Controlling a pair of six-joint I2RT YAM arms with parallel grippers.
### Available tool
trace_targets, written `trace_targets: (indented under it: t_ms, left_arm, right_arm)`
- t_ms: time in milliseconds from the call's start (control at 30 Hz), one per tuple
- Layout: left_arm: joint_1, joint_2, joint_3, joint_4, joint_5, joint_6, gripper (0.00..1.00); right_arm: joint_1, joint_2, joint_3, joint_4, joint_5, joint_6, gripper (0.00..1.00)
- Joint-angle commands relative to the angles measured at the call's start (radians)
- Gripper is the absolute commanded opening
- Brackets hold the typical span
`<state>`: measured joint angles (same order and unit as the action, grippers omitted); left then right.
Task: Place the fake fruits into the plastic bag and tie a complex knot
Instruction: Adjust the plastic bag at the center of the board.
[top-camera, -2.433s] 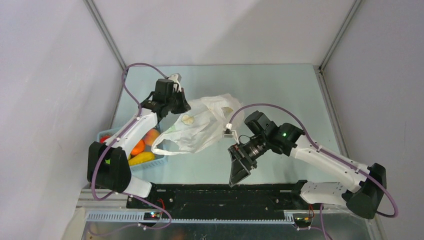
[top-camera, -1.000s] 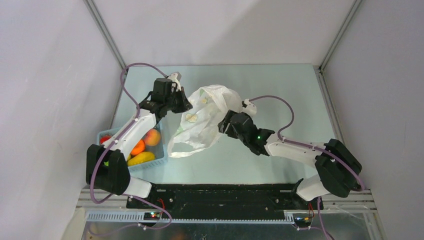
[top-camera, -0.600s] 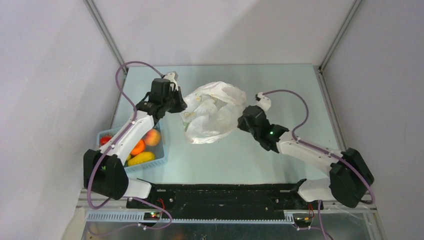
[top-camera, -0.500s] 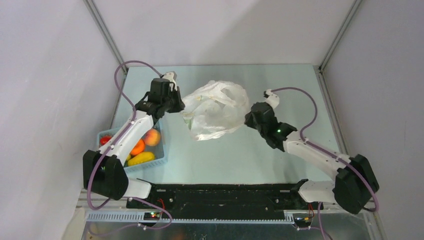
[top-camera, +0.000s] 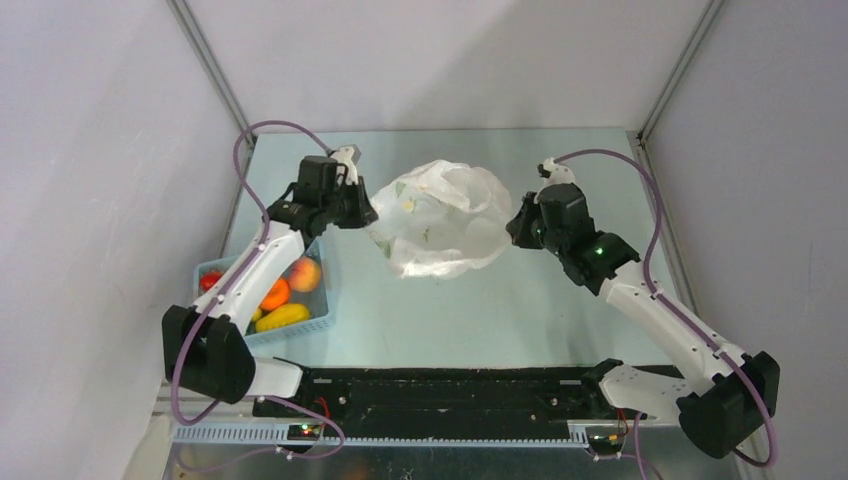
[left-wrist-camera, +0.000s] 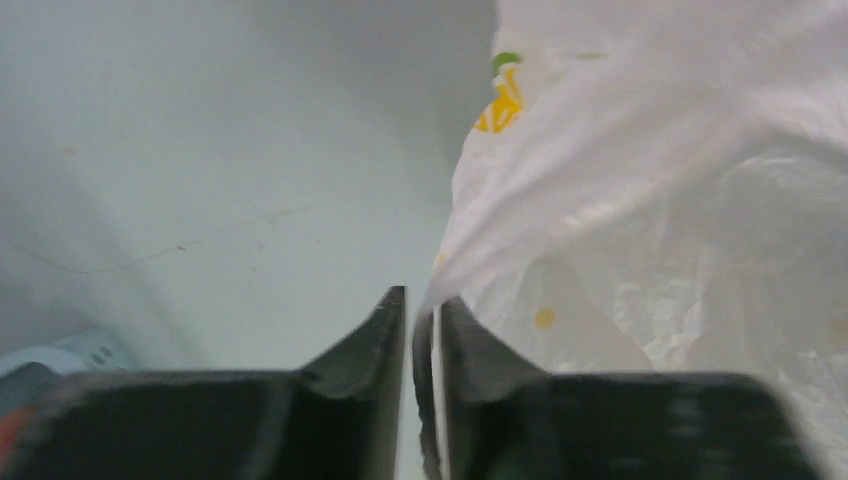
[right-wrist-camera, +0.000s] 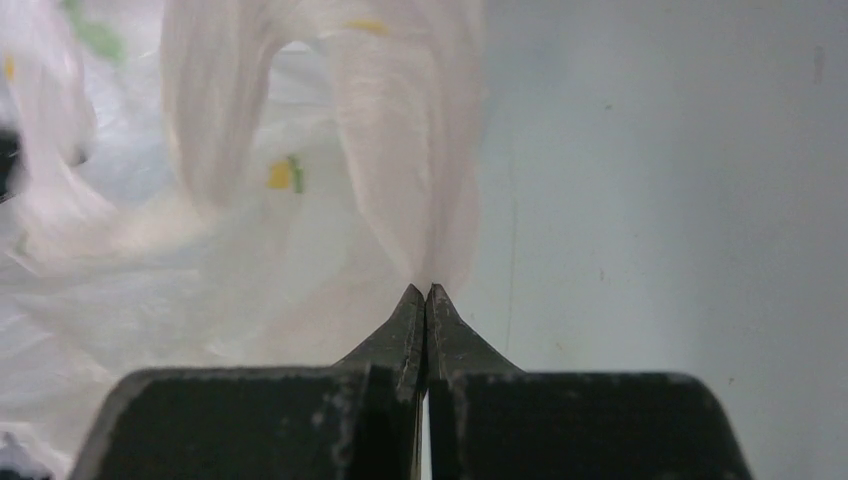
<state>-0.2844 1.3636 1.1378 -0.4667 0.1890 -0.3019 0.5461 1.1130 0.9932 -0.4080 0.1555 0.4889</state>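
Left end effector (top-camera: 366, 212) and right end effector (top-camera: 516, 228) pinch opposite edges of the plastic bag (top-camera: 446, 220), spreading it above the counter (top-camera: 470, 310), presumably to receive the fake fruits (top-camera: 303, 273) lying in the basket (top-camera: 305, 327).

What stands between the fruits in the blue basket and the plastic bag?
No object lies on the table between the fake fruits in the basket and the plastic bag; only the left arm crosses above the basket.

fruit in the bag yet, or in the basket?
In the basket: peach, orange, yellow and red fruits lie there. No fruit colour shows through the translucent bag.
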Motion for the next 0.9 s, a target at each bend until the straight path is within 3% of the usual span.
trace_targets:
  t_ms: [0,100,200,333,600,867]
  left_arm:
    - [-0.08,-0.111,-0.033,-0.031,0.084,0.088,0.32]
    - [-0.221,-0.208,-0.061,-0.056,-0.042,0.193,0.67]
    - [-0.322,-0.279,-0.102,-0.022,-0.221,0.251,0.83]
    - [-0.353,-0.355,-0.163,0.025,-0.267,0.251,0.97]
    - [-0.38,-0.492,-0.271,0.127,-0.066,0.256,0.99]
    - [-0.585,-0.464,-0.289,0.24,-0.301,0.323,0.99]
  right_arm:
    - [0.054,0.014,0.111,-0.135,-0.154,-0.126,0.0]
    - [0.106,0.046,0.181,-0.217,-0.204,-0.188,0.0]
    - [0.131,0.081,0.213,-0.251,-0.241,-0.215,0.0]
    - [0.131,0.1,0.218,-0.238,-0.272,-0.175,0.0]
    - [0.126,0.127,0.214,-0.194,-0.319,-0.126,0.0]
    - [0.117,0.138,0.213,-0.177,-0.36,-0.091,0.0]
